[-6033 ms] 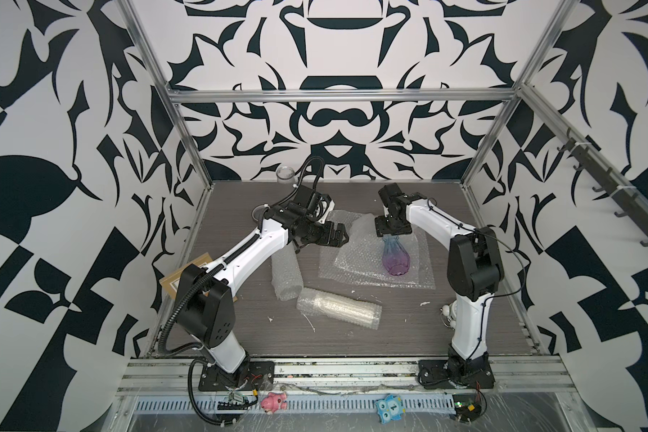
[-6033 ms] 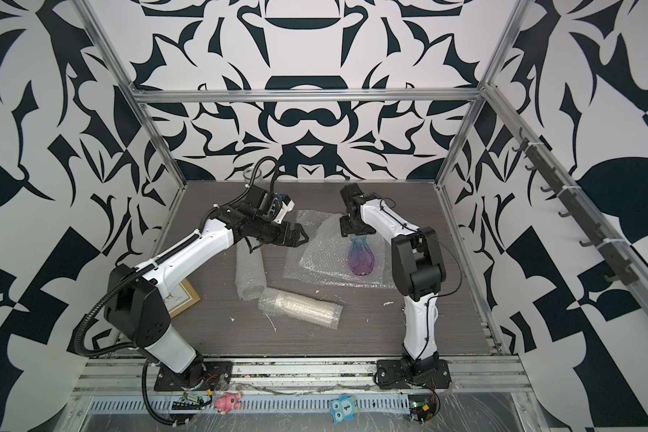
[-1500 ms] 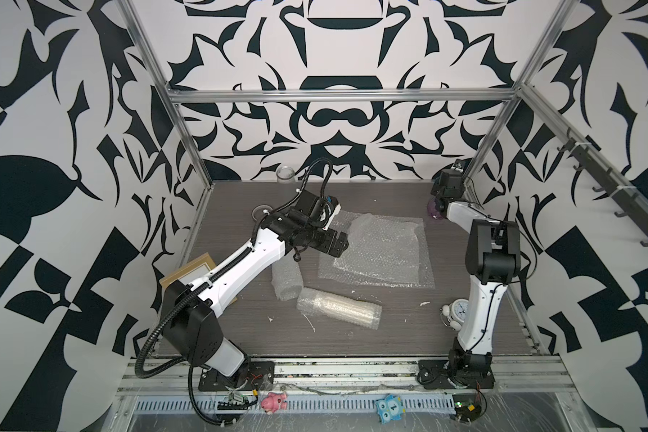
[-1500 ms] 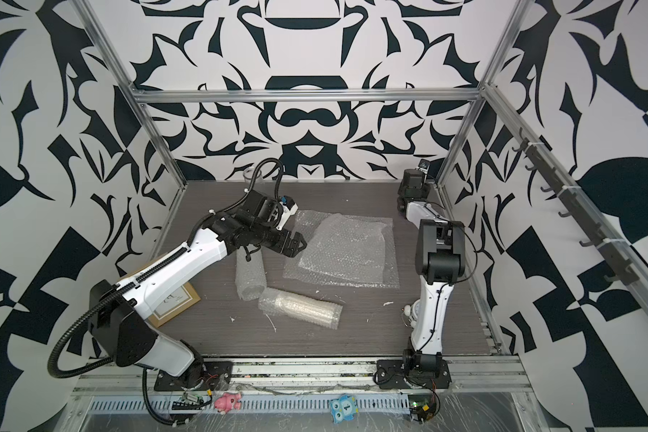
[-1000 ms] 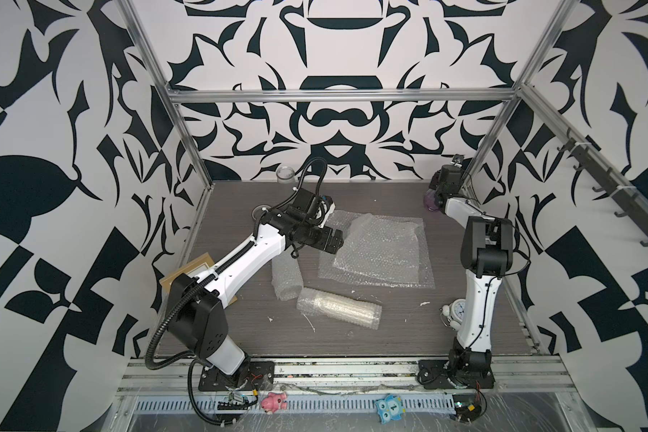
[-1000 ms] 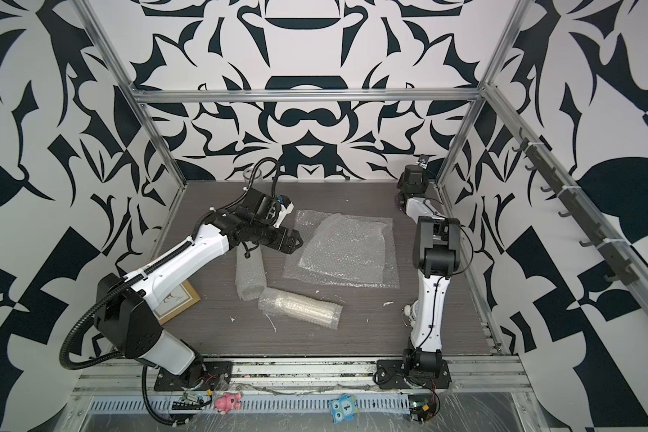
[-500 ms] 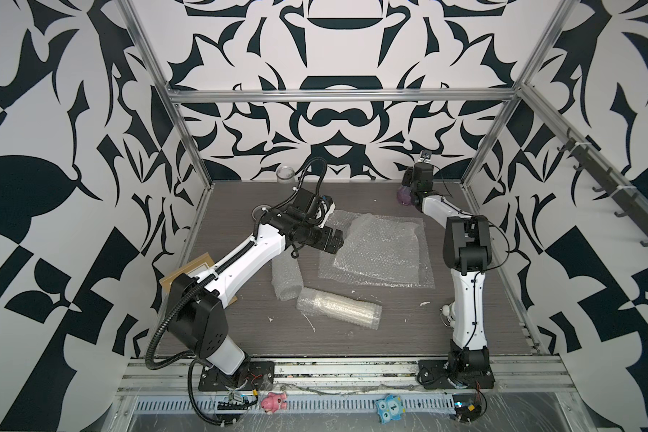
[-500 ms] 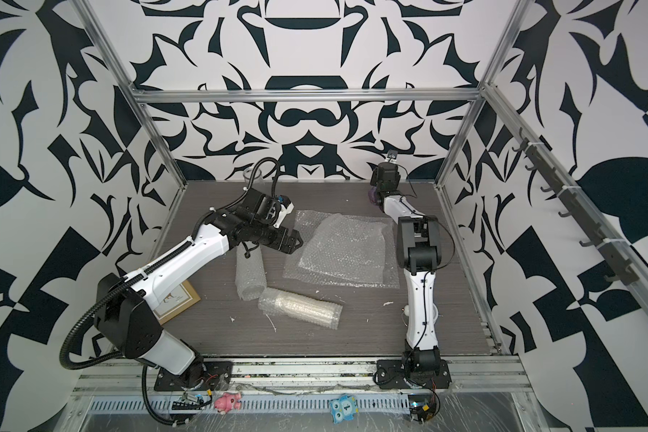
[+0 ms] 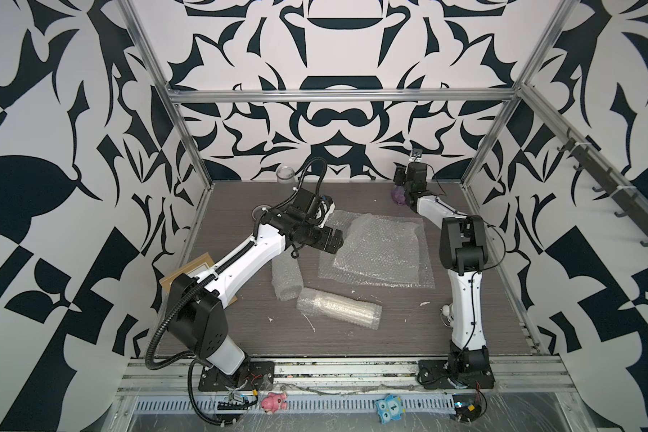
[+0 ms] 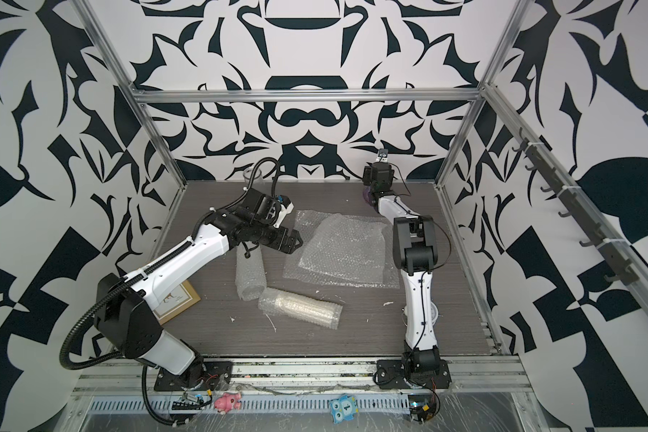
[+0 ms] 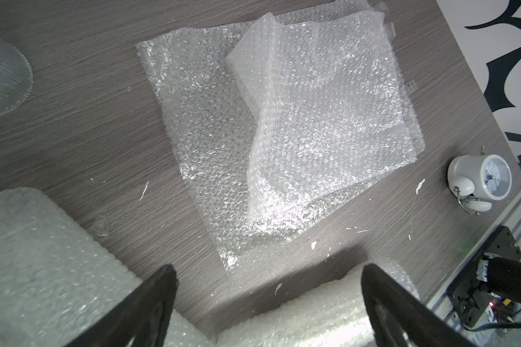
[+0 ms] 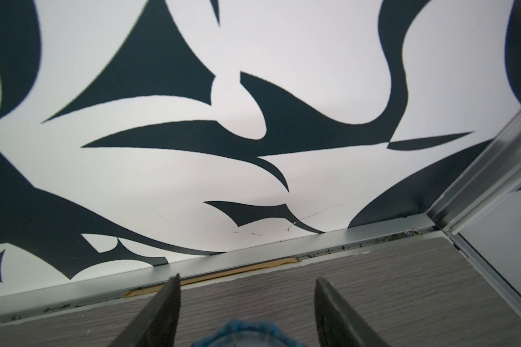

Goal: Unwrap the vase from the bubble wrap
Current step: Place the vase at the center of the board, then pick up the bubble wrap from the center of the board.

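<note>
A grey wood-grain desk (image 9: 390, 336) is enclosed by black-and-white walls (image 9: 333, 123). The bubble wrap (image 9: 382, 250) is spread flat mid-desk beside the left gripper (image 11: 269, 267), which is held wide open and empty. The purple vase (image 9: 398, 194) is seen near the back wall, held between the right gripper's (image 12: 247, 278) jaws.

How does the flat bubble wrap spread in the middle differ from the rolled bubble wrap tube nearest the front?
The flat clear bubble wrap lies spread open in overlapping layers; the rolled bubble wrap tube is wound into a cylinder. The flat wrap is wide, the tube narrow. Nothing shows under the flat wrap; the tube seems to hold something pale and ribbed. Both are clear, whitish bubbled plastic.
</note>
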You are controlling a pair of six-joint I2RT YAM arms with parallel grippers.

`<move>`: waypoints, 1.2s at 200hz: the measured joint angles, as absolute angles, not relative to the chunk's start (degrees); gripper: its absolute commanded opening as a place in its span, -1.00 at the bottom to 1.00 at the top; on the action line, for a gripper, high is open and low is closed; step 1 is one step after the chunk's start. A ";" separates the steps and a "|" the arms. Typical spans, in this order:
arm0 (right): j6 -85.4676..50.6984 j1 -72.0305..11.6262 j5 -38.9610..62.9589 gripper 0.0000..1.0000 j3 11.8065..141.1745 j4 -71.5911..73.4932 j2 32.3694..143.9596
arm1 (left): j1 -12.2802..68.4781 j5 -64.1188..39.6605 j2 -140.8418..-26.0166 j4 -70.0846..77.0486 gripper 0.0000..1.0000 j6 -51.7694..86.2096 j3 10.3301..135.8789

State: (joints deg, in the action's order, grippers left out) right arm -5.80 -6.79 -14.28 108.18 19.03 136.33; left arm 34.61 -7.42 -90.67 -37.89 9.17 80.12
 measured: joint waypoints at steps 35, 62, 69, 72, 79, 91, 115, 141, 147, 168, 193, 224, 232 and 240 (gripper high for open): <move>-4.47 -7.33 -13.45 0.62 108.18 18.31 134.87 | 34.61 -7.31 -90.67 -37.89 0.99 9.41 80.12; -3.79 -7.79 -12.58 0.70 108.16 17.12 131.50 | 34.61 -7.38 -90.61 -37.89 0.98 9.69 80.12; -3.62 -7.94 -12.40 0.72 108.09 16.91 130.28 | 34.61 -7.42 -90.56 -37.89 0.98 9.85 80.12; -3.57 -8.01 -12.19 0.73 107.98 16.88 129.69 | 34.61 -7.44 -90.50 -37.91 0.98 9.87 80.12; -3.44 -8.12 -11.64 0.75 107.59 16.82 128.14 | 34.61 -7.51 -90.35 -37.91 0.99 10.04 80.12; -3.31 -8.38 -10.92 0.77 106.91 16.43 125.38 | 34.61 -7.60 -89.93 -37.91 0.98 10.39 80.12; -2.50 -9.41 -10.41 0.77 103.72 15.77 118.10 | 34.61 -8.21 -88.49 -37.87 0.98 10.92 80.12; -0.80 -11.70 -10.68 0.75 99.22 14.20 110.06 | 34.61 -8.84 -86.43 -37.41 0.99 11.31 80.09; -0.23 -12.47 -10.94 0.74 97.51 13.76 107.98 | 34.61 -8.84 -86.00 -37.28 0.98 11.38 80.09; 1.93 -15.97 -10.72 0.72 89.36 12.47 99.59 | 34.61 -8.75 -84.79 -37.06 0.98 11.68 80.07; 3.27 -20.43 -7.55 0.71 76.84 9.28 88.07 | 34.61 -7.14 -82.83 -36.34 0.98 11.97 78.61; 1.96 -25.08 -3.31 0.68 61.67 4.36 75.31 | 34.61 -3.36 -80.05 -35.77 0.98 12.08 77.10; 1.37 -26.37 -2.50 0.67 58.63 3.03 73.10 | 34.61 -2.22 -79.57 -35.70 0.98 12.14 77.03; 0.64 -27.53 -1.93 0.67 56.40 1.48 71.57 | 34.54 -1.26 -79.26 -35.59 0.98 12.21 77.01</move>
State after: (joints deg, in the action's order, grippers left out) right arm 0.64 -27.53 -1.93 56.40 1.48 71.57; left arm 34.54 -1.26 -79.26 -35.59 12.21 77.01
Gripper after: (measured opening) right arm 0.837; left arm 0.992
